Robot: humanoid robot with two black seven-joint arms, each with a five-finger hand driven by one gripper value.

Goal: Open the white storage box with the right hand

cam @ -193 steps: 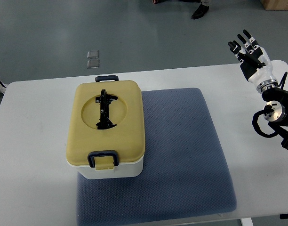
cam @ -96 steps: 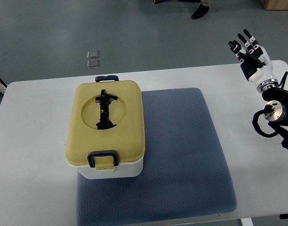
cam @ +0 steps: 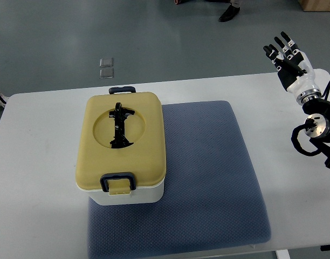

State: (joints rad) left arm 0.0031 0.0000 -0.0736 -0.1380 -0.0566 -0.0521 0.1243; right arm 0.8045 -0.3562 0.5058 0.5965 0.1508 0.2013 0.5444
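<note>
Hovering well apart from the closed white storage box [cam: 122, 156], right hand [cam: 292, 62] has fingers spread, empty.

I looked for writing and I could read none. The white storage box [cam: 122, 162] with its yellow lid [cam: 122, 141] carried no label or number that I could see. The blue mat [cam: 208, 178] and the tabletop [cam: 41, 178] had no print.

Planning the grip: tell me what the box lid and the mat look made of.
Lid: looks like matte moulded plastic, mustard yellow, with smooth rounded edges and a recessed circle. Mat: seemingly woven fabric or textured foam, blue-grey, with a fine dotted weave; which one cannot be told.
</note>
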